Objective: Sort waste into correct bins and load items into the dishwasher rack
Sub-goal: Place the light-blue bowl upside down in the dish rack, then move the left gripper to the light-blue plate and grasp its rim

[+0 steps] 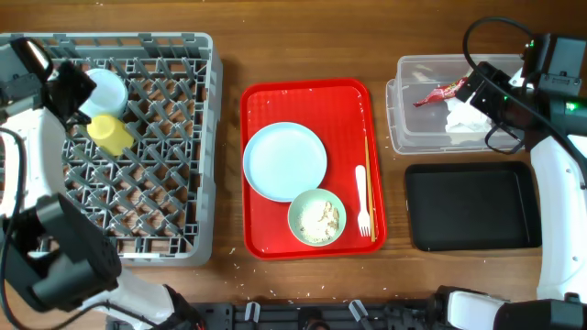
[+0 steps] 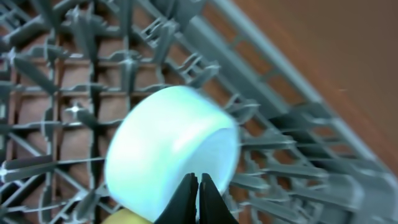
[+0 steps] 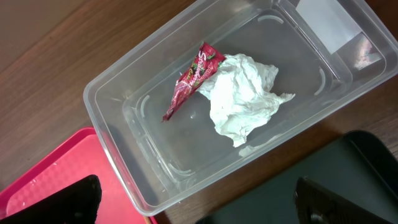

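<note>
Pinched left end effector holds nothing over rack; right end effector gapes above tub.

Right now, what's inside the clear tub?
On the floor of the clear tub lie a red foil wrapper and a crumpled white napkin, touching each other. Anything beneath the napkin is hidden.

Napkin, wrapper in tub; cup, small dish in rack; plate, bowl, fork, chopsticks on red tray
</note>
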You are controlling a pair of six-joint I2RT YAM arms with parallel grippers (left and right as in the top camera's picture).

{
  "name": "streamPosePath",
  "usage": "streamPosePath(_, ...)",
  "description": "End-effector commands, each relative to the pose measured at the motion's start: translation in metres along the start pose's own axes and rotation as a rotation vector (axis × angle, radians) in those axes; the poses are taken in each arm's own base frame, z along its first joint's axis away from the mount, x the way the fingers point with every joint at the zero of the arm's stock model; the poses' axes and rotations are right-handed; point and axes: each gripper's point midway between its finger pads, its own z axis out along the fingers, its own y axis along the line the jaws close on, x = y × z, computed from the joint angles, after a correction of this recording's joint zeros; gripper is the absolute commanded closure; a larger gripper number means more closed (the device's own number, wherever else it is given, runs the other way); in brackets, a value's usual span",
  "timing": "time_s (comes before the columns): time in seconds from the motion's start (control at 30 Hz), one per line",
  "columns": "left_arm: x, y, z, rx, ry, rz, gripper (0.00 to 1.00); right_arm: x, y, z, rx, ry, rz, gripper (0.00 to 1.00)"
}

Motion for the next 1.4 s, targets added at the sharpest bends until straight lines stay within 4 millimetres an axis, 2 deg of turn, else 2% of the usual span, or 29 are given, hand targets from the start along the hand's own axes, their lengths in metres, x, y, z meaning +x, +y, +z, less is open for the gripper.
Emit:
streamPosePath(0.0,0.017,0.012,0.022,-0.053,0.058,0.023,0.96,-0.006,0.001,-0.003,0.004,-0.019,0.011,0.0)
streamPosePath(0.2,0.018,0.013,0.025,-0.059,0.057,0.045,0.96,-0.006,0.001,-0.003,0.004,-0.019,0.011,0.0)
streamPosePath(0.37,-0.001,0.064,0.014,-0.36,-0.05,0.044,0.96,-0.006,0.001,-0.003,0.004,-0.019,0.011,0.0)
streamPosePath(0.4,-0.004,0.069,0.012,-0.393,-0.064,0.046,0.96,-0.006,0.001,-0.003,0.004,-0.019,0.011,0.0)
streamPosePath(0.43,-0.004,0.063,0.009,-0.359,-0.061,0.037,0.96,-0.006,0.001,-0.003,0.004,-0.019,0.011,0.0)
streamPosePath(0.47,-0.004,0.047,0.006,-0.281,-0.054,0.019,0.96,-0.006,0.001,-0.003,0.004,-0.019,0.011,0.0)
streamPosePath(0.57,-0.008,-0.018,-0.024,0.015,-0.047,0.02,0.96,-0.006,0.001,-0.003,0.004,-0.019,0.011,0.0)
streamPosePath(0.6,-0.005,-0.049,-0.042,0.154,-0.03,0.04,0.96,-0.006,0.001,-0.003,0.004,-0.019,0.011,0.0)
streamPosePath(0.63,0.006,-0.094,-0.07,0.371,0.016,0.076,0.96,-0.006,0.001,-0.003,0.004,-0.019,0.011,0.0)
streamPosePath(0.67,0.021,-0.13,-0.095,0.551,0.074,0.114,0.78,-0.006,0.001,-0.003,0.004,-0.019,0.011,0.0)
streamPosePath(0.7,0.042,-0.162,-0.116,0.708,0.149,0.155,0.35,-0.006,0.001,-0.003,0.004,-0.019,0.011,0.0)
streamPosePath(0.73,0.072,-0.19,-0.133,0.832,0.254,0.19,0.09,-0.006,0.001,-0.003,0.004,-0.019,0.011,0.0)
streamPosePath(0.77,0.106,-0.211,-0.139,0.869,0.363,0.219,0.0,-0.006,0.001,-0.003,0.004,-0.019,0.011,0.0)
streamPosePath(0.8,0.148,-0.226,-0.138,0.848,0.454,0.294,0.0,-0.006,0.001,-0.003,0.004,-0.019,0.011,0.0)
streamPosePath(0.93,0.264,-0.254,-0.126,0.669,0.624,0.516,0.0,-0.006,0.001,-0.003,0.004,-0.019,0.011,0.0)
streamPosePath(0.97,0.295,-0.262,-0.124,0.624,0.637,0.589,0.0,-0.006,0.001,-0.003,0.004,-0.019,0.011,0.0)
streamPosePath(1.0,0.317,-0.264,-0.115,0.53,0.609,0.639,0.0,-0.006,0.001,-0.003,0.004,-0.019,0.011,0.0)
streamPosePath(1.07,0.34,-0.256,-0.09,0.272,0.466,0.672,0.0,-0.006,0.001,-0.003,0.004,-0.019,0.011,0.0)
streamPosePath(1.1,0.351,-0.255,-0.086,0.211,0.422,0.682,0.04,-0.006,0.001,-0.003,0.004,-0.019,0.011,0.0)
streamPosePath(1.2,0.394,-0.264,-0.083,0.216,0.429,0.751,0.35,-0.006,0.001,-0.003,0.004,-0.019,0.011,0.0)
streamPosePath(1.33,0.43,-0.271,-0.066,0.229,0.444,0.769,0.5,-0.006,0.001,-0.003,0.004,-0.019,0.011,0.0)
streamPosePath(1.37,0.435,-0.271,-0.061,0.229,0.446,0.773,0.5,-0.006,0.001,-0.003,0.004,-0.019,0.011,0.0)
